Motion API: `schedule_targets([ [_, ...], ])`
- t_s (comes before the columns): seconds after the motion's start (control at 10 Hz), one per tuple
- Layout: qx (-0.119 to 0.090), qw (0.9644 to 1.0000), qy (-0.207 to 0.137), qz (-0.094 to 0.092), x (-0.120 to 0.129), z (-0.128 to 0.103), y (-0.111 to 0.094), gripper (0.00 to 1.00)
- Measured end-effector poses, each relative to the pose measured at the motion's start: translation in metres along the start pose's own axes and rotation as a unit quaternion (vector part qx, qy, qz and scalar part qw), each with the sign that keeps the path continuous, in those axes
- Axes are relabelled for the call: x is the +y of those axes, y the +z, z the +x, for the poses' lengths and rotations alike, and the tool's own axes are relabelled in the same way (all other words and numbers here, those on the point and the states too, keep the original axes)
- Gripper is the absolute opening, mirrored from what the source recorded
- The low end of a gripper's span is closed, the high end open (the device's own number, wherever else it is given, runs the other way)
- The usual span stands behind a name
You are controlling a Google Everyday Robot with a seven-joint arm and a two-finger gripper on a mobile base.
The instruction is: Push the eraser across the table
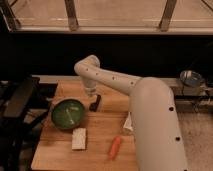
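Observation:
The eraser (95,103) is a small black block lying on the wooden table (102,131), just right of the green bowl (67,114). My white arm reaches in from the lower right, bends at the back of the table and comes down over the eraser. My gripper (91,94) is at the eraser's upper end, directly above or touching it; I cannot tell which. Nothing is lifted.
A white rectangular block (79,138) lies in front of the bowl. An orange carrot-shaped piece (115,147) lies near the front edge. A white tube (127,122) is partly hidden by my arm. A black frame (20,100) stands left of the table, a metal bowl (192,78) at the far right.

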Motion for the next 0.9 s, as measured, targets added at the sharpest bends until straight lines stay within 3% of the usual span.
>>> schedule_targets([
  [0.5, -0.032, 0.9979, 0.057, -0.002, 0.011, 0.036, 0.024, 0.18],
  [0.9, -0.038, 0.9948, 0.092, -0.023, 0.017, 0.054, 0.052, 0.18],
])
